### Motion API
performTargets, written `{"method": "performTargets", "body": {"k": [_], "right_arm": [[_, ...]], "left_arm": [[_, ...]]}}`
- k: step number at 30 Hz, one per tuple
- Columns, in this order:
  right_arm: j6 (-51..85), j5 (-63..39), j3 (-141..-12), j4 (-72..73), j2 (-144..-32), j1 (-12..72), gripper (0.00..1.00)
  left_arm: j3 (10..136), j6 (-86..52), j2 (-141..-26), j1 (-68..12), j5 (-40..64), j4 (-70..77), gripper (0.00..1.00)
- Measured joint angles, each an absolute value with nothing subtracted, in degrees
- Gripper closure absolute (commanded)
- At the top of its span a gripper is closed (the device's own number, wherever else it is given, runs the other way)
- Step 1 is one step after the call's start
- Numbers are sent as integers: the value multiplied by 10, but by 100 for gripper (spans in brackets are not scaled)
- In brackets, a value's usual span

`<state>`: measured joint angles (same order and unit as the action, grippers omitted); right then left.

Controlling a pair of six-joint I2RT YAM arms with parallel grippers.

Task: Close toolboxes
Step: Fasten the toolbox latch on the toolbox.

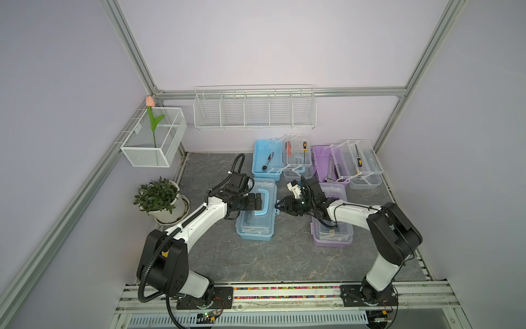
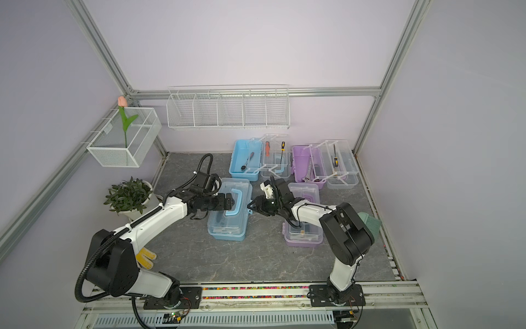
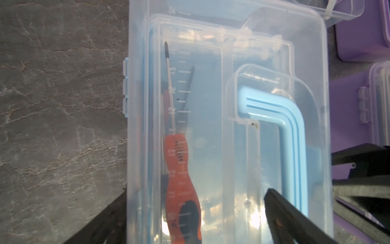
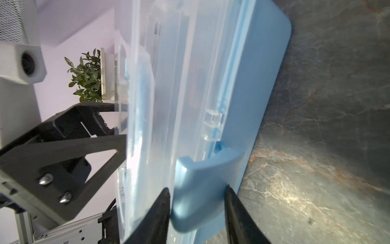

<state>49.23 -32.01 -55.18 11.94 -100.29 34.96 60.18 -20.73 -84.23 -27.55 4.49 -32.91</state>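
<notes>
Near purple toolbox (image 1: 332, 236), toward the surface's right edge, looks shut. Near blue toolbox (image 1: 256, 228), mid-surface, has its lid down. The right gripper (image 4: 197, 189) is part open at its latch (image 4: 202, 169), and the left gripper (image 1: 258, 202) is spread wide above. At the back edge, back blue toolbox (image 1: 262, 151) and back purple toolbox (image 1: 321, 159) stand open.

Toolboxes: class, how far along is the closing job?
Done: front purple toolbox, lid down. In hand: front blue toolbox, lid down, right gripper part open at its latch, left gripper open above. Remaining: rear blue toolbox and rear purple toolbox, trays spread open.
</notes>
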Motion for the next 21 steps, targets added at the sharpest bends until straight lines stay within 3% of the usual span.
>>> {"method": "performTargets", "body": {"k": [5,11,21], "right_arm": [[495,-326,-552,138,-994,351,55],[501,-326,-552,145,-994,351,66],[500,-324,-558,136,-995,352,69]], "left_arm": [[602,-207,-842,-276,45,-329,4],[602,-207,-842,-276,45,-329,5],[602,-208,-842,-276,45,-329,5]]}}
